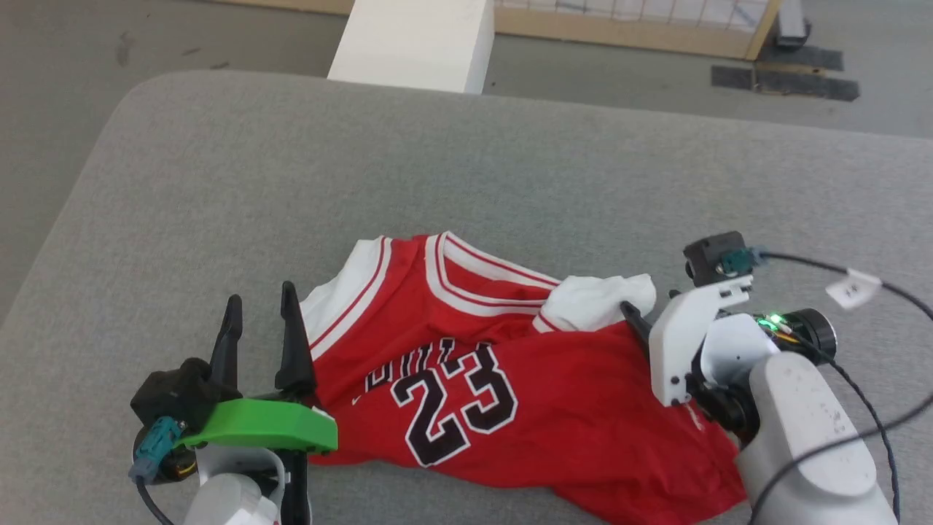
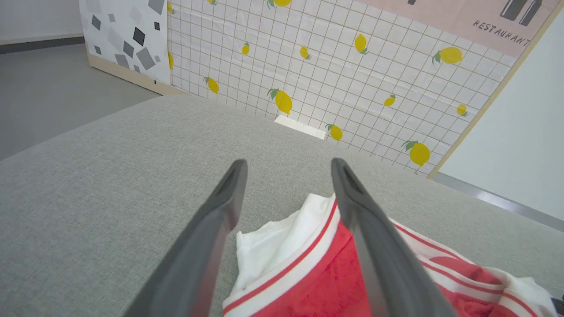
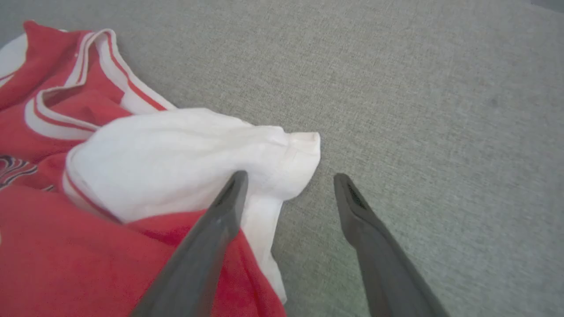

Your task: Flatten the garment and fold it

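Finds the garment (image 1: 510, 379) rumpled on the grey cloth-covered desk (image 1: 219, 182), near its front edge. Shows a red jersey-style shirt with white sleeves, white-and-red striped trim at neck and armholes, and a black, white-outlined "23" under creased lettering on the chest. Shows one white sleeve bunched into a lump at the robot's right, the other lying flatter at the left.

Places the left claw (image 1: 260, 293) at the shirt's left edge, fingers spread wide and gripping nothing, the inner finger over sleeve and striped trim, the outer over bare desk. Places the right claw (image 3: 291, 177) at the opposite edge, likewise spread and empty, inner finger above the bunched sleeve, outer above bare desk just beside the cuff. Cannot tell whether any finger touches the cloth.

Points the neckline toward the far side of the desk, the hem toward the robot. Runs the long axis slantwise in the head view, from the sleeve at upper left down to the hem at lower right.
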Controlling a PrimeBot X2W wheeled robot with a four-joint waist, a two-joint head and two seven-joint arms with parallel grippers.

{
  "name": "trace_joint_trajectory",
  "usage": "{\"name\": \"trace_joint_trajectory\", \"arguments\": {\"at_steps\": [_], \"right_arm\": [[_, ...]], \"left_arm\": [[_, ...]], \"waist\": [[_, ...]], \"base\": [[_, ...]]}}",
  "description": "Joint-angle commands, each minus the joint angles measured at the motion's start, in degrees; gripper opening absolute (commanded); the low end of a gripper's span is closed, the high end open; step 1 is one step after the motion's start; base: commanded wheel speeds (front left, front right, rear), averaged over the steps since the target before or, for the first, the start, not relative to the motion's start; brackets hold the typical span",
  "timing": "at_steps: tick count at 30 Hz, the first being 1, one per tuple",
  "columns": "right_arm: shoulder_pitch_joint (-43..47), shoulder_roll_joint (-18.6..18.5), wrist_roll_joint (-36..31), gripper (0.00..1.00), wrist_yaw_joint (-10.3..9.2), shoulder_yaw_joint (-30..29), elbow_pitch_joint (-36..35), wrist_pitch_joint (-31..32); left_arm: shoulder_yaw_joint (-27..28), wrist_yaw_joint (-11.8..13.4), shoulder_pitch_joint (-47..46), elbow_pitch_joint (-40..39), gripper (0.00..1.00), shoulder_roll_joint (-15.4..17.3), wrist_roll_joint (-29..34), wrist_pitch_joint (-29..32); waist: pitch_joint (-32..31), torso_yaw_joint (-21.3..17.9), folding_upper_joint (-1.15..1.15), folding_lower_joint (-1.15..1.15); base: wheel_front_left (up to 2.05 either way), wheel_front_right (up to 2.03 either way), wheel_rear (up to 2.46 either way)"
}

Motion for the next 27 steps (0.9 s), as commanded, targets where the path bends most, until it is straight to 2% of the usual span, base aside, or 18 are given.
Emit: {"name": "trace_joint_trajectory", "arguments": {"at_steps": [1, 2, 4, 5, 6, 7, 8, 10, 15, 19, 23, 27], "right_arm": [[-1.69, 0.02, -0.28, 1.0, -0.08, 0.37, 1.07, 2.03], [-3.04, 0.02, -0.86, 1.0, -0.08, 0.58, 2.82, 5.54], [-3.94, 0.02, -0.91, 1.0, -0.08, 1.23, 4.2, 8.71], [-4.16, 0.02, -0.64, 0.91, -0.08, 1.54, 4.69, 9.96], [-4.28, 0.02, -0.36, 0.41, -0.08, 1.88, 5.2, 11.57], [-4.3, 0.02, -0.07, 0.12, -0.08, 2.17, 5.35, 12.57], [-4.24, 0.02, 0.39, 0.0, -0.08, 2.06, 5.16, 13.06], [-3.93, 0.02, 0.79, 0.0, -0.08, 1.15, 3.98, 11.84], [-1.6, 0.02, 1.86, 0.0, -0.08, -4.54, -0.62, 1.2], [2.19, 0.02, 1.97, 0.0, -0.08, -10.32, -4.28, -4.56], [7.53, 0.02, 1.02, 0.0, -0.08, -17.0, -8.73, -7.23], [13.71, 0.02, 0.72, 0.0, -0.08, -22.58, -13.05, -6.8]], "left_arm": [[0.89, -0.96, -0.63, 0.3, 1.0, -0.64, 1.2, -0.25], [1.75, -2.06, -0.69, 0.94, 1.0, -1.3, 2.27, -0.25], [2.35, -2.66, -0.66, 1.38, 1.0, -1.69, 2.88, -0.25], [2.5, -2.85, -0.6, 1.54, 1.0, -1.78, 3.05, -0.25], [2.73, -3.09, -0.55, 1.77, 1.0, -1.86, 3.17, -0.25], [2.89, -3.25, -0.5, 2.01, 1.0, -1.9, 3.16, -0.25], [2.99, -3.36, -0.49, 2.34, 1.0, -1.92, 2.81, -0.25], [3.1, -3.28, -0.45, 2.76, 1.0, -1.94, 2.28, -0.25], [3.74, -3.03, 0.08, 3.75, 1.0, -1.96, 2.38, -0.26], [4.5, -3.25, 0.79, 4.48, 1.0, -1.96, 3.26, -0.26], [4.97, -3.62, 1.25, 5.23, 1.0, -1.96, 3.94, -0.26], [4.86, -3.73, 1.54, 6.63, 1.0, -1.97, 4.83, -0.26]], "waist": [[1.73, 1.61, 0.0, 0.0], [2.22, 2.1, 0.0, 0.0], [2.47, 2.48, 0.0, 0.0], [2.5, 2.59, 0.0, 0.0], [2.5, 2.69, 0.0, 0.0], [2.47, 2.71, 0.0, 0.0], [2.36, 2.66, 0.0, 0.0], [1.97, 2.37, 0.0, 0.0], [-0.3, 0.55, 0.0, 0.0], [-2.61, -1.66, 0.0, 0.0], [-4.52, -4.01, 0.0, 0.0], [-5.75, -6.56, 0.0, 0.0]], "base": [[0.0, 0.0, 0.0], [0.0, 0.0, 0.0], [0.0, 0.0, 0.0], [0.0, 0.0, 0.0], [0.0, 0.0, 0.0], [0.0, 0.0, 0.0], [0.0, 0.0, 0.0], [0.0, 0.0, 0.0], [0.0, 0.0, 0.0], [0.0, 0.0, 0.0], [0.0, 0.0, 0.0], [0.0, 0.0, 0.0]]}}
